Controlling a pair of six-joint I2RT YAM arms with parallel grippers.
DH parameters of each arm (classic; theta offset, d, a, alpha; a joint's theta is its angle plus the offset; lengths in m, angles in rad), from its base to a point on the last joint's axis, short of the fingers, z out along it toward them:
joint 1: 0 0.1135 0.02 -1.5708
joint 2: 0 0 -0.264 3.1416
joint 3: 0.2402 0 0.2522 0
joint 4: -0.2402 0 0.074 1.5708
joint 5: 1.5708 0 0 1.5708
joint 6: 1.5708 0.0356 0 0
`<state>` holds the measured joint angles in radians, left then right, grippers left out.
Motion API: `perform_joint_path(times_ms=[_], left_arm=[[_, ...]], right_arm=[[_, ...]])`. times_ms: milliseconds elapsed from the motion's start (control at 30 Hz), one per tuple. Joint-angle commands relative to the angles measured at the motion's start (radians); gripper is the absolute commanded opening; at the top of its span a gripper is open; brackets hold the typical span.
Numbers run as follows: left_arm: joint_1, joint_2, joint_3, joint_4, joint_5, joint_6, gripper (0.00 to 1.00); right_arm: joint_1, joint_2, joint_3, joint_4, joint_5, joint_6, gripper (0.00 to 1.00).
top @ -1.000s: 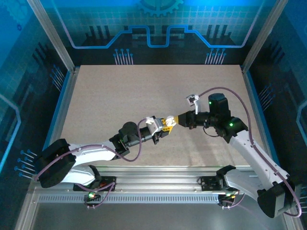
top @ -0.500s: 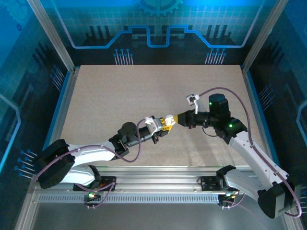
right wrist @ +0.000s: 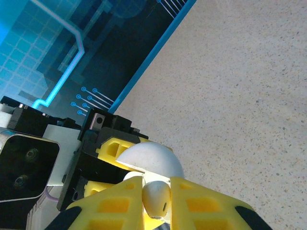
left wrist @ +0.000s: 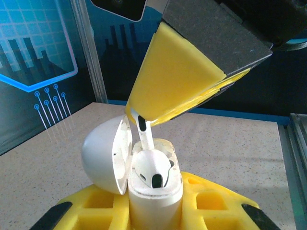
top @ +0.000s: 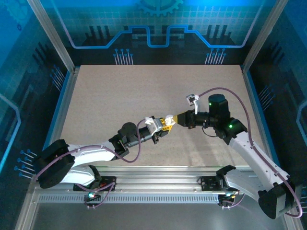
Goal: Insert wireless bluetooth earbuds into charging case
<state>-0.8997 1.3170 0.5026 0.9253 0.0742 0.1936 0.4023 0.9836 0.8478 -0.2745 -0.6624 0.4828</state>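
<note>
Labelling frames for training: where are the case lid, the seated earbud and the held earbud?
case lid (left wrist: 101, 155), left wrist view, outer dome.
seated earbud (left wrist: 152, 167), left wrist view, its head.
held earbud (right wrist: 156, 197), right wrist view, its bulb.

Speckled beige tabletop (top: 120, 96), blue circuit-pattern backdrop panels (top: 96, 24), grey metal rail (top: 158, 196) along near edge

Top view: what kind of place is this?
Likely a robot test booth: a speckled table walled by blue circuit-print panels, with a left arm and right arm bolted to a metal rail.
</note>
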Motion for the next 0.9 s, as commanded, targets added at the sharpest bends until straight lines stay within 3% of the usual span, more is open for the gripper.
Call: perform_joint_path(times_ms=[0,867], left_arm=[[-0.01,-0.029,0.03,0.109,-0.016,0.018,0.17],[-0.01,-0.028,0.028,0.122,-0.024,0.011,0.17]], right_arm=[[0.034,-0.004,0.011,-0.025,-0.015,0.014,0.18],[0.058,0.009,0.014,-0.072,0.016,0.003,0.2]])
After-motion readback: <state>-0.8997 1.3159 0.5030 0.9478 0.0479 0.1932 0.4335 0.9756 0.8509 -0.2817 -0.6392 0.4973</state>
